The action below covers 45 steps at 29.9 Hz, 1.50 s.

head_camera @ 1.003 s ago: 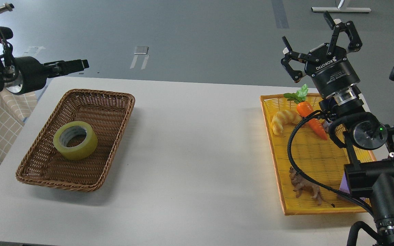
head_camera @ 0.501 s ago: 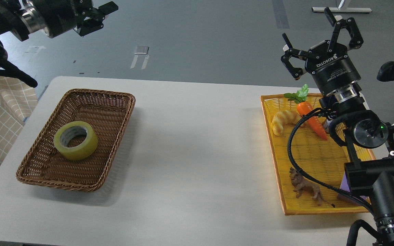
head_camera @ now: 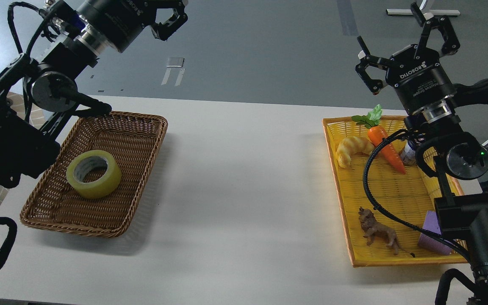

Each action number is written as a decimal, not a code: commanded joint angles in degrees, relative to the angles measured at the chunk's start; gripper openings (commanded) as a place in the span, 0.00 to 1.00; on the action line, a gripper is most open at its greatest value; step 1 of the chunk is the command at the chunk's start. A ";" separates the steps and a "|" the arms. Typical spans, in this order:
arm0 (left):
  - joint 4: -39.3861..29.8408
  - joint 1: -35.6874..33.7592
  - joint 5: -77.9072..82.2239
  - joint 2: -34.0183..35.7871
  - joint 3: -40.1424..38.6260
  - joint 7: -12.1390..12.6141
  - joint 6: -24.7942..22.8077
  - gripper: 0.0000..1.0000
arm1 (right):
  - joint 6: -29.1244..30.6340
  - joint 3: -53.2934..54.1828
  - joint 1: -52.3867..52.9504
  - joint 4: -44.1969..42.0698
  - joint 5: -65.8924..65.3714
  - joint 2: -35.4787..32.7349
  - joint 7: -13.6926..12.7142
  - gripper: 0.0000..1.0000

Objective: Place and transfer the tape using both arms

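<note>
The tape point(head_camera: 93, 173), a yellow roll with a grey-white core, lies flat in the middle of a brown wicker basket point(head_camera: 142, 127) on the left of the white table. My left gripper point(head_camera: 171, 19) is high above the basket's far end, partly cut off by the top edge. Its fingers are spread and hold nothing. My right gripper point(head_camera: 403, 40) is raised above the far end of the yellow tray point(head_camera: 345, 203), with its fingers point(head_camera: 366, 78) wide apart and empty. Neither gripper touches the tape.
The yellow tray on the right holds a croissant point(head_camera: 351, 148), a toy carrot point(head_camera: 386, 148), a small bottle point(head_camera: 408, 153), a brown toy lion point(head_camera: 377, 232) and a purple foam cube point(head_camera: 432, 233). My right arm's cable point(head_camera: 369, 186) loops over the tray. The white table point(head_camera: 244, 182) lies between basket and tray.
My left arm has swung in from the far left, up and to the right, and now reaches over the basket's far end. My right gripper has shifted slightly right. The tape has not moved.
</note>
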 commanded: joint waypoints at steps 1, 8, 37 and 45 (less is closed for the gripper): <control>0.38 3.24 -0.17 -3.82 -3.43 0.12 -1.77 0.98 | 0.00 -0.09 0.41 -0.19 -0.15 -0.44 0.00 1.00; 0.38 8.86 -0.26 -10.94 -9.75 0.12 -3.85 0.98 | -0.23 -0.17 0.41 -0.27 -0.15 -2.02 0.00 1.00; 12.76 8.17 -2.72 -14.99 -10.29 0.47 -3.85 0.98 | 0.00 -5.18 9.11 -8.53 -0.68 -4.92 0.18 1.00; 14.09 7.11 -3.07 -15.25 -10.99 0.39 -3.85 0.98 | 0.00 -4.57 9.03 -8.54 -0.59 -3.78 0.62 1.00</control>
